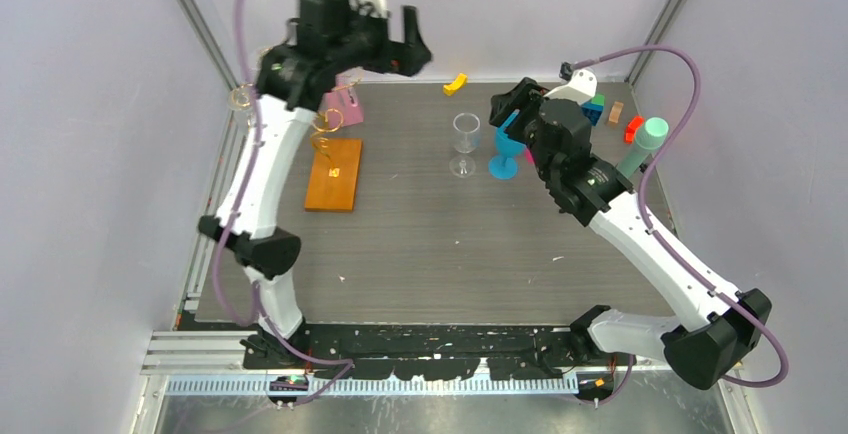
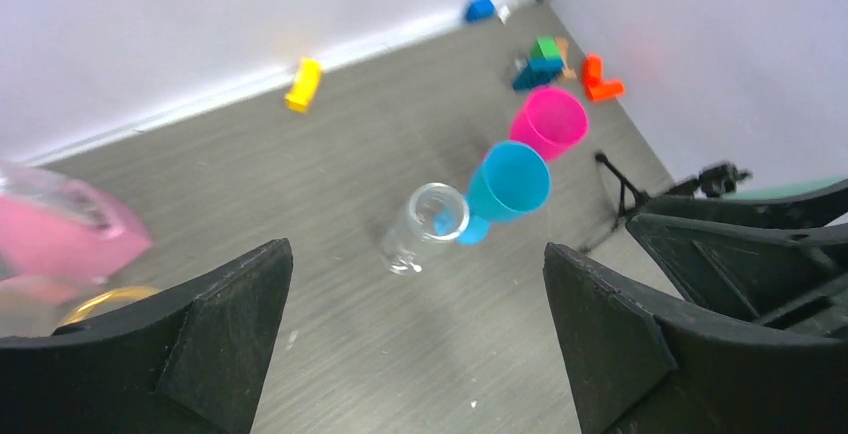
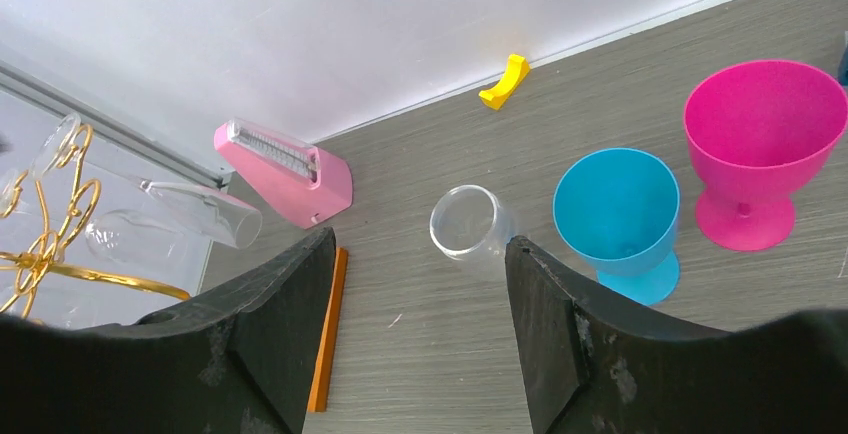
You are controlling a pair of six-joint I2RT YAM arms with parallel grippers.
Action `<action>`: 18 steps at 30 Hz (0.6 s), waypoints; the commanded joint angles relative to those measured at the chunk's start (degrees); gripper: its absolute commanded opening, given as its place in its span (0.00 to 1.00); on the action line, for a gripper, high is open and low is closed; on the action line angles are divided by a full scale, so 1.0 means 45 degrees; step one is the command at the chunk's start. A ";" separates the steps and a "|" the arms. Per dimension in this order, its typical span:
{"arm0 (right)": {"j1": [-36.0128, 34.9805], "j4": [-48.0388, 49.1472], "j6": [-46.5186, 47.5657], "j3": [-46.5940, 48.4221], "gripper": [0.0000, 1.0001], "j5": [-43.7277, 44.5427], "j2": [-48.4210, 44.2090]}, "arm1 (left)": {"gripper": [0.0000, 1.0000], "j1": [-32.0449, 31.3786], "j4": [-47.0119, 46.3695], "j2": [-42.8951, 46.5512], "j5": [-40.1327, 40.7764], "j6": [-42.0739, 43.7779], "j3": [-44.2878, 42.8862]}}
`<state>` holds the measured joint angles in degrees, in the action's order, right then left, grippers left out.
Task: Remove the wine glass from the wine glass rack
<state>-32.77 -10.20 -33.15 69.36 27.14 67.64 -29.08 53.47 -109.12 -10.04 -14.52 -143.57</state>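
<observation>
- There's a clear wine glass (image 1: 463, 142) upright on the tabletop (image 1: 440, 254), just beside the blue goblet (image 1: 505, 159) and well apart from the wine glass rack (image 1: 333, 179).
- The left pincer (image 2: 415, 254) hangs high near the rack, fingers spread wide, nothing between them.
- The right pincer (image 3: 420, 244) is spread and empty too, looking down on that glass.
- We judge the lift-off done and the release in hand, though several hanging glasses remain on the gold wire.
- Next, we'd say: draw both arms away without knocking the standing glass, or line up on a hanging one.
</observation>
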 commanded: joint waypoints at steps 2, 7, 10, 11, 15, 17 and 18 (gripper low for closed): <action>0.0055 0.0746 -0.0115 0.0227 0.68 -0.0382 0.0354 | 1.00 0.1934 -0.0781 0.2433 -0.0158 -0.0099 0.1481; 0.0074 0.0745 -0.0281 0.0487 0.68 -0.0955 0.0818 | 1.00 0.4410 -0.0091 0.3503 0.0899 -0.0826 0.2422; 0.0095 0.0742 -0.0266 0.0507 0.67 -0.1078 0.1001 | 1.00 0.6928 0.1424 0.3512 0.0103 -0.1869 0.1930; 0.0095 0.0742 -0.0259 0.0496 0.67 -0.1073 0.1013 | 1.00 0.8007 0.1568 0.3578 -0.0669 -0.2314 0.2010; 0.0148 0.0743 -0.0287 0.0400 0.67 -0.1051 0.1137 | 0.98 1.1363 0.0958 0.4210 -0.3436 -0.4266 0.3670; 0.0171 0.0742 -0.0306 0.0420 0.67 -0.1105 0.1200 | 0.93 1.2808 0.0243 0.4837 -0.4485 -0.5327 0.5077; 0.0188 0.0742 -0.0314 0.0449 0.67 -0.1116 0.1239 | 0.90 1.3261 -0.0172 0.5138 -0.4958 -0.5757 0.5828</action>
<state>-32.36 -9.45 -33.87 69.43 22.33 72.90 22.59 56.58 -92.09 -19.53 -29.58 -125.51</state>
